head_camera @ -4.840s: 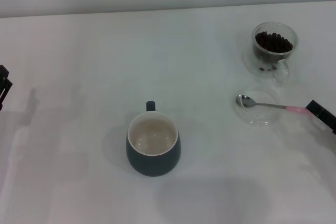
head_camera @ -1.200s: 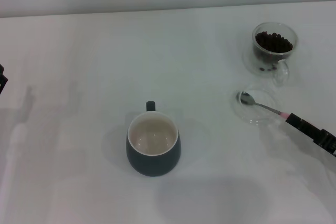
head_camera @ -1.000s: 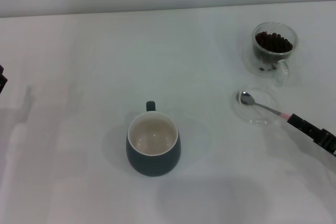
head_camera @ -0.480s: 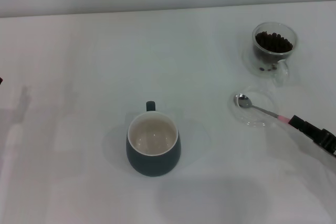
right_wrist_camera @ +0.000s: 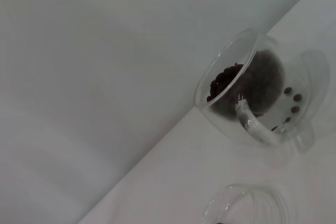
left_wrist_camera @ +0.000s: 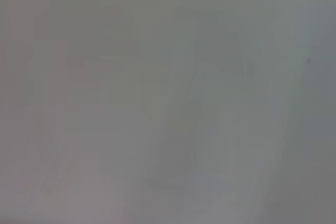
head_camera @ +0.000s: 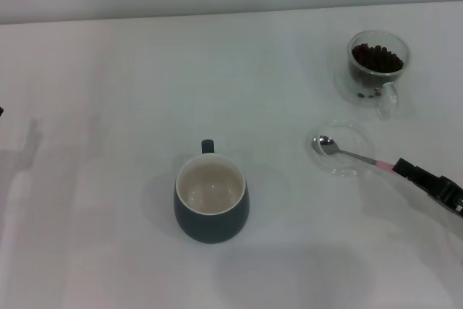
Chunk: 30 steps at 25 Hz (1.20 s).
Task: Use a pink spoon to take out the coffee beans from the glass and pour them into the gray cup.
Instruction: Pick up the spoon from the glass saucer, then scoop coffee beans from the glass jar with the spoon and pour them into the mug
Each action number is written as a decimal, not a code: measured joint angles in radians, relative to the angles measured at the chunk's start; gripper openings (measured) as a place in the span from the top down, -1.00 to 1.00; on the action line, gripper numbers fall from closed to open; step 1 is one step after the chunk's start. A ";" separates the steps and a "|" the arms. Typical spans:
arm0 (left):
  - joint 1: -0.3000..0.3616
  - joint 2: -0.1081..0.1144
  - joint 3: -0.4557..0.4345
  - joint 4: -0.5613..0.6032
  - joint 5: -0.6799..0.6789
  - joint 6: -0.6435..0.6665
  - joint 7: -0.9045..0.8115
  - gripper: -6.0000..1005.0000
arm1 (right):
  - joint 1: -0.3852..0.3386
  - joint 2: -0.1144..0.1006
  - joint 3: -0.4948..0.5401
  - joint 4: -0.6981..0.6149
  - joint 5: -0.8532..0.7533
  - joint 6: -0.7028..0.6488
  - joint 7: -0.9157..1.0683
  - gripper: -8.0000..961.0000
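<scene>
Pink handle clamped in my right end effector (head_camera: 402, 168), the pink spoon (head_camera: 346, 153) hangs its bowl over the glass saucer (head_camera: 341, 169). The coffee beans (head_camera: 376, 57) sit in the glass (head_camera: 377, 67) behind; the gray cup (head_camera: 211, 200) stands well apart on the worktop (head_camera: 108, 92).

The desk (head_camera: 108, 77) has a white, smooth, matt surface. The glass (head_camera: 377, 70) is clear and glossy, and the coffee beans (head_camera: 376, 56) inside look dark and a little shiny. The pink spoon (head_camera: 347, 154) has a polished metal bowl and a pale pink handle. The gray cup (head_camera: 210, 200) looks ceramic, dark and matt outside, smooth cream inside.
</scene>
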<state>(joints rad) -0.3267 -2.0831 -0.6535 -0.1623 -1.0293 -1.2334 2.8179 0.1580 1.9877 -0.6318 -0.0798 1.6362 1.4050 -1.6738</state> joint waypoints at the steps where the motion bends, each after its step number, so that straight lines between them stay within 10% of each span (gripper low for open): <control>1: 0.000 0.000 0.000 0.000 0.000 0.000 0.000 -0.79 | 0.000 0.000 0.003 0.000 0.002 0.000 0.000 0.64; 30: 0.002 -0.002 0.000 0.000 -0.002 -0.002 0.000 -0.79 | 0.058 -0.016 0.208 -0.173 0.061 0.188 0.042 0.66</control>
<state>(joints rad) -0.3251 -2.0847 -0.6535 -0.1623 -1.0309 -1.2353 2.8179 0.2157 1.9713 -0.4234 -0.2526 1.6974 1.5929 -1.6321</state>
